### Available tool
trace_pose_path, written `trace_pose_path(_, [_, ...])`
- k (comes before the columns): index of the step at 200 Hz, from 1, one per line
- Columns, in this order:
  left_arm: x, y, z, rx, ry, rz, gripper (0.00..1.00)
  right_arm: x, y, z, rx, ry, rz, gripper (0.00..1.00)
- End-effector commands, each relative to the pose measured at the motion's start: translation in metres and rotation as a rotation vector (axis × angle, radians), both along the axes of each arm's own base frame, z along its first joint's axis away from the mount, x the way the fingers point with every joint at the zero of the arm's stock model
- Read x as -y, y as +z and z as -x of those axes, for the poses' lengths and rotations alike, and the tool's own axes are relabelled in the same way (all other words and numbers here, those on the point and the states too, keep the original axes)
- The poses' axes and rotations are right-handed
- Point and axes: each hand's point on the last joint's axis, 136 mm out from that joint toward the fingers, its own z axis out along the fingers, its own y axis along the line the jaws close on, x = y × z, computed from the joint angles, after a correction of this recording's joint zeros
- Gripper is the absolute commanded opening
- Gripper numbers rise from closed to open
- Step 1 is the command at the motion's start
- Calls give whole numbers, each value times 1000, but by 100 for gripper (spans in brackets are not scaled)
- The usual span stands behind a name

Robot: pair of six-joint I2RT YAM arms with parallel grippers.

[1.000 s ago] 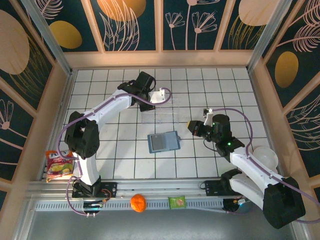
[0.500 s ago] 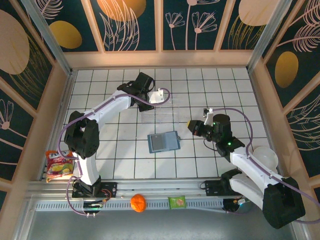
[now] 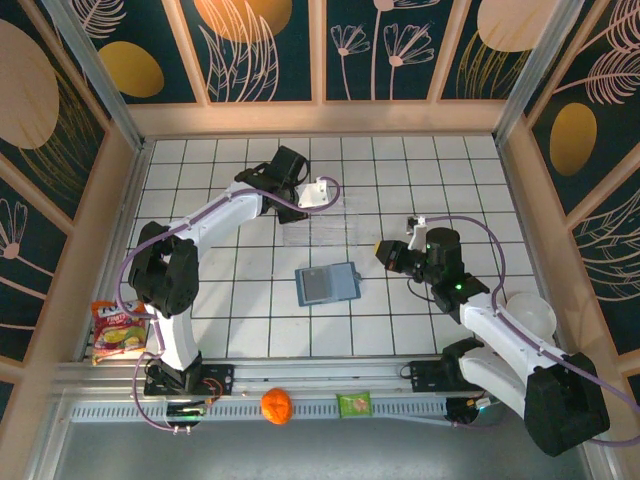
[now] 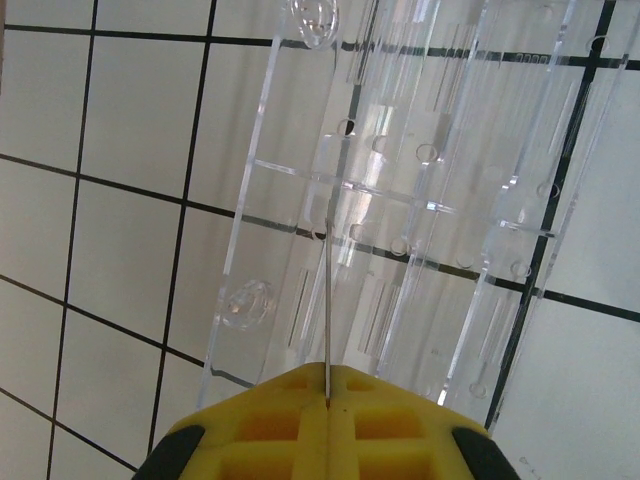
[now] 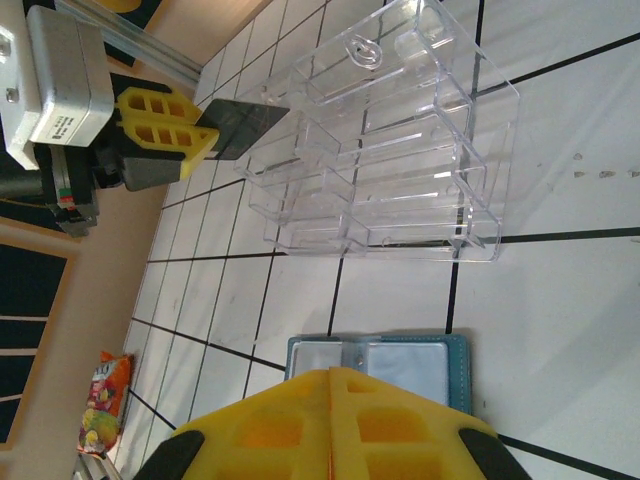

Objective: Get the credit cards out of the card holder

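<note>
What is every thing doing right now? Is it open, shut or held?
Card holder: open, lying flat.
Left fingers: shut on the black card.
Black card: held on edge over the clear tray.
Right fingers: shut.
Clear tray: upright, compartments look empty.

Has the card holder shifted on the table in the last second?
No. The card holder lies open where it was, at the same angle and with the same gap to the clear tray beyond it.

1. You find the card holder [image 3: 326, 285] lying open on the table [image 3: 200, 180], near its middle.
2. Behind it, just apart, sits your clear tray [image 3: 315, 232].
3. Over the tray's far side, your left gripper [image 5: 212, 140] holds a credit card [image 5: 248, 122].
4. To the right of the holder hangs your right gripper [image 3: 383, 254].
</note>
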Motion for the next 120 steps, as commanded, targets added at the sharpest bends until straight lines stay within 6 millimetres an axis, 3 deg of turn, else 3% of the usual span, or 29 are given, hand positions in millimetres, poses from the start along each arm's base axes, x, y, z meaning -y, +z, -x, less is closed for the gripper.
trace_pose_path(1, [-5, -15, -2, -12, 15, -24, 0, -1, 17, -7, 41, 0, -23, 8])
trace_pose_path(66, [-7, -16, -5, 10, 34, -24, 0, -1, 16, -7, 38, -1, -31, 8])
trace_pose_path(120, [-8, -5, -14, 68, 66, -6, 11, -2, 16, -6, 38, 3, -36, 9])
